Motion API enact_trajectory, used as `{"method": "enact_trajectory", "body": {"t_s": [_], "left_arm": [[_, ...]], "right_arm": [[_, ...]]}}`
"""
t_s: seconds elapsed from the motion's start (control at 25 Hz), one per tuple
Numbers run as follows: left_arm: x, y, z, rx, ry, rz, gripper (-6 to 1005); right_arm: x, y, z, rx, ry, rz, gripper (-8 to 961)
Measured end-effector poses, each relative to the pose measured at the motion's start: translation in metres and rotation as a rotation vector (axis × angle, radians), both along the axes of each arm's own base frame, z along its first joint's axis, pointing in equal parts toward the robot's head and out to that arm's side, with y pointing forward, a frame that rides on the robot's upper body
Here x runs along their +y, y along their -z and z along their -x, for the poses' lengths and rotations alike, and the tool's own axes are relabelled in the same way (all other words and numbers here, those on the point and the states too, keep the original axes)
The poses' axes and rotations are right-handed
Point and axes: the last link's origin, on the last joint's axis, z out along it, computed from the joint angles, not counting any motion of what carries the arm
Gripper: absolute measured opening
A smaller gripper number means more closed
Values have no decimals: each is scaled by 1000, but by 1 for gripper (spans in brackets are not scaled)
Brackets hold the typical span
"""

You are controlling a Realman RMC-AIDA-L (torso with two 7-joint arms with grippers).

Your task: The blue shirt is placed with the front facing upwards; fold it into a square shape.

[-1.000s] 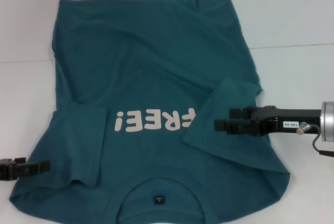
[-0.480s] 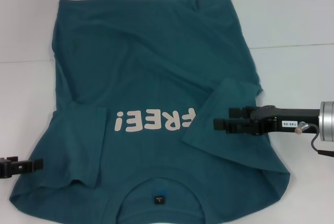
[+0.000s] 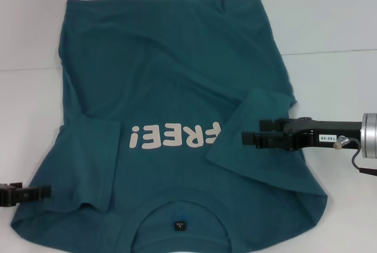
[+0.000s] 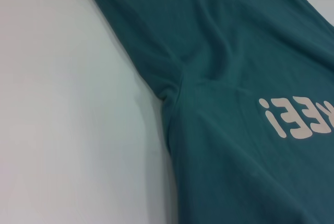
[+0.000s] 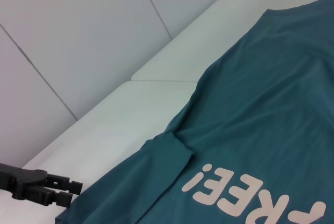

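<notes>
The blue shirt (image 3: 177,82) lies flat on the white table, front up, with the off-white "FREE!" lettering (image 3: 175,135) showing and the neck label (image 3: 178,226) at the near edge. Both short sleeves are folded inward onto the body. My right gripper (image 3: 252,132) hovers open over the folded right sleeve (image 3: 259,117) with nothing between its fingers. Low at the shirt's left edge, beside the folded left sleeve (image 3: 88,164), my left gripper (image 3: 46,191) is open and empty. It also shows in the right wrist view as the left gripper (image 5: 70,191) next to the shirt (image 5: 261,130).
The white table (image 3: 330,23) extends around the shirt on the left, right and far sides. A seam line (image 3: 330,51) crosses the tabletop. A pale panelled wall (image 5: 78,36) stands beyond the table in the right wrist view.
My left gripper drew back slightly to the left, still over the shirt's edge, and sits slightly lower. The right gripper has barely moved. The shirt lies as before.
</notes>
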Motion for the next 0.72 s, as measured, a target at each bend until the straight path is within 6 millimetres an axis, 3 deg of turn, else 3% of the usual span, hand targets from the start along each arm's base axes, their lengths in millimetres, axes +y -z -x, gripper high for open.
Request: {"method": "enact_trajectory", "body": {"t_s": [0.72], "left_arm": [[-4,5,2,3,-3,16,887]], "right_arm": [[0,1,0,2,1,2,919]]}}
